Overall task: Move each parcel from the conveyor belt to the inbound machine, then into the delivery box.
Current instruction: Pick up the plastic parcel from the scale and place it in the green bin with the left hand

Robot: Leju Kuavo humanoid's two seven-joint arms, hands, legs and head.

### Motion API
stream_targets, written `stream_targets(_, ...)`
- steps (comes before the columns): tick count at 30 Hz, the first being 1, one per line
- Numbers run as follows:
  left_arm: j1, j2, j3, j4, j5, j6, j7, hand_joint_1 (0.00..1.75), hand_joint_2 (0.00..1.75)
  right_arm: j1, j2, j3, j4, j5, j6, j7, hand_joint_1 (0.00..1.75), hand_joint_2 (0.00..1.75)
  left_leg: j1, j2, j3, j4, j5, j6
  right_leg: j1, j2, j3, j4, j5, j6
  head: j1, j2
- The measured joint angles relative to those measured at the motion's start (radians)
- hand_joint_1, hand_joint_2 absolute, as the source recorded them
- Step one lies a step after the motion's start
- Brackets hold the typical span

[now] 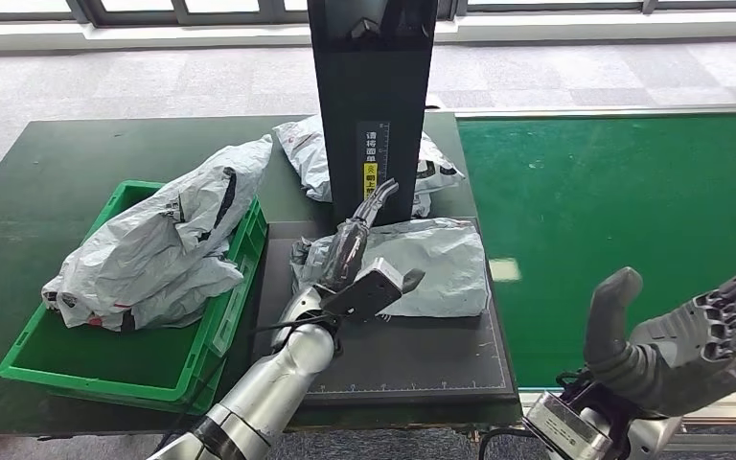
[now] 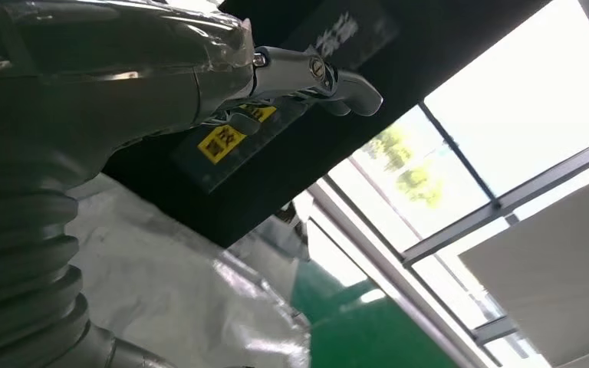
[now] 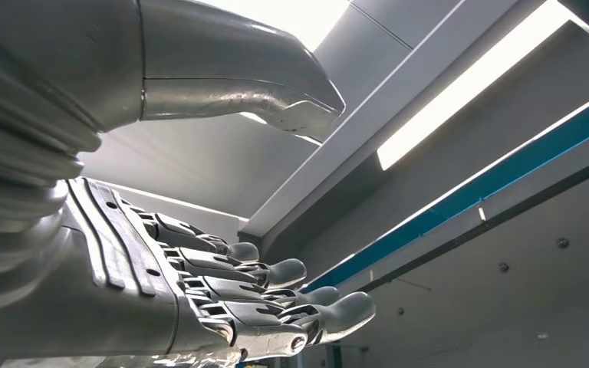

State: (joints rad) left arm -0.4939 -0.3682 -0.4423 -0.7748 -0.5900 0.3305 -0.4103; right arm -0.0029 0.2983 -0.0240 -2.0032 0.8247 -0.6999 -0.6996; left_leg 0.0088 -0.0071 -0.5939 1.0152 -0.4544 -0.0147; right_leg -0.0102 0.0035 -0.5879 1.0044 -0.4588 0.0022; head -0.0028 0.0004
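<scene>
- Grey parcel (image 1: 422, 264) lies on the black scanner plate (image 1: 422, 359), left hand (image 1: 359, 254) moving above it, fingers straight, holding nothing
- Right hand (image 1: 700, 331) open over the green belt (image 1: 623, 220)

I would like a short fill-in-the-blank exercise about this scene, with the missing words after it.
1. The crate holding grey parcels is ____ in colour.
2. The left hand is above a grey parcel lying on the black ____.
3. The right hand holds ____.
4. The conveyor belt surface is ____.

Missing words: green; platform; nothing; green
</scene>
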Motion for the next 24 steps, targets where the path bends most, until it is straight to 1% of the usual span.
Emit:
stream_targets(5, -0.043, -0.003, -0.054, 0.138, -0.033, 0.027, 0.065, 0.0, 1.75, -0.009, 0.0, 0.0, 0.0, -0.004, 0.0, 0.0, 0.0, 1.75, 0.0, 0.0, 0.0, 0.0, 0.0, 0.0, 0.0, 0.0, 0.0, 0.0, 0.0, 0.0, 0.0, 0.0)
stream_targets(11, -0.074, -0.003, -0.125, 0.262, -0.11, 0.06, 0.197, 0.0, 1.75, -0.026, 0.001, 0.0, 0.003, -0.004, 0.001, 0.0, 0.0, 1.75, 0.0, 0.0, -0.001, 0.0, 0.0, 0.0, 0.0, 0.0, 0.0, 0.0, 0.0, 0.0, 0.0, 0.0)
stream_targets(16, -0.094, -0.003, -0.186, 0.335, -0.17, 0.064, 0.306, 0.0, 1.75, -0.032, 0.002, 0.0, 0.011, -0.001, 0.001, 0.0, 0.0, 1.75, 0.0, 0.0, -0.001, 0.0, 0.0, 0.0, 0.0, 0.0, 0.0, 0.0, 0.0, 0.0, 0.0, 0.0)
stream_targets(20, -0.108, -0.003, -0.23, 0.378, -0.212, 0.05, 0.361, 1.45, 1.75, -0.033, 0.002, 0.0, 0.017, -0.002, 0.001, 0.0, 0.0, 1.75, 0.0, 0.0, -0.001, 0.0, 0.0, 0.0, 0.0, 0.0, 0.0, 0.0, 0.0, 0.0, 0.0, 0.0)
stream_targets(23, -0.117, -0.003, -0.267, 0.401, -0.255, 0.017, 0.405, 1.45, 1.75, -0.033, 0.002, 0.0, 0.018, -0.003, 0.001, 0.0, 0.0, 1.75, 0.0, -0.001, -0.001, 0.0, 0.0, 0.0, 0.0, 0.0, 0.0, 0.0, 0.0, 0.0, 0.0, 0.0)
stream_targets(24, -0.119, -0.003, -0.28, 0.407, -0.263, 0.012, 0.414, 1.52, 1.75, -0.033, 0.002, 0.0, 0.018, -0.004, 0.001, 0.0, 0.0, 1.75, 0.0, -0.001, -0.001, 0.0, 0.0, 0.0, 0.0, 0.0, 0.0, 0.0, 0.0, 0.0, 0.0, 0.0)
